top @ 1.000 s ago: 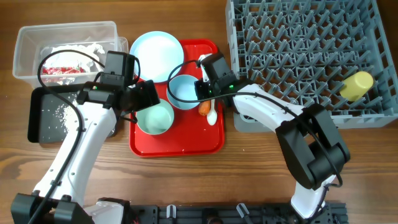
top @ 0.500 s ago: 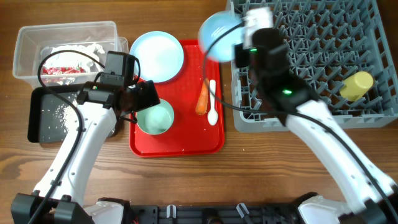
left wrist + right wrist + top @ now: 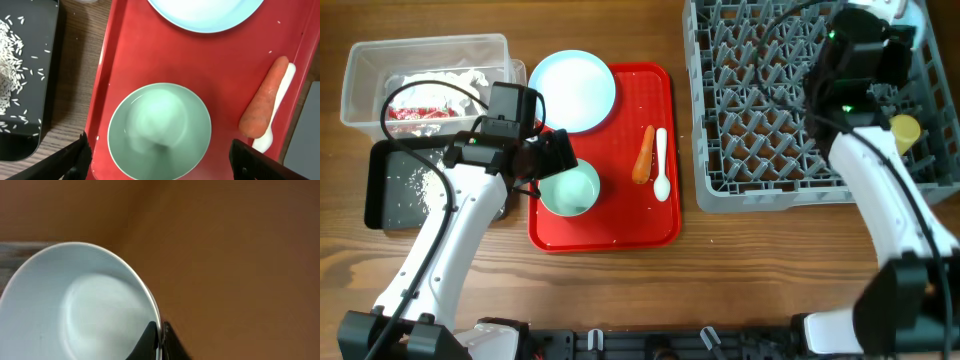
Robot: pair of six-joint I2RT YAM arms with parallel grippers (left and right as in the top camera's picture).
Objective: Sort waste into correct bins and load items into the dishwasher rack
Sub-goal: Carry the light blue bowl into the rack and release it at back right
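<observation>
Our left arm (image 3: 435,245) angled in from the near left, left gripper (image 3: 162,161) facing down, jaws spread wide, holding nothing, our right arm (image 3: 880,190) stretched to the far right, right gripper (image 3: 159,338) pinched on a light blue bowl (image 3: 75,307) rim

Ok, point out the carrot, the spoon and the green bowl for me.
carrot (image 3: 263,105), left wrist view, middle of its orange body.
spoon (image 3: 661,163), overhead view, on its white handle.
green bowl (image 3: 159,131), left wrist view, inside bottom of the bowl.
</observation>
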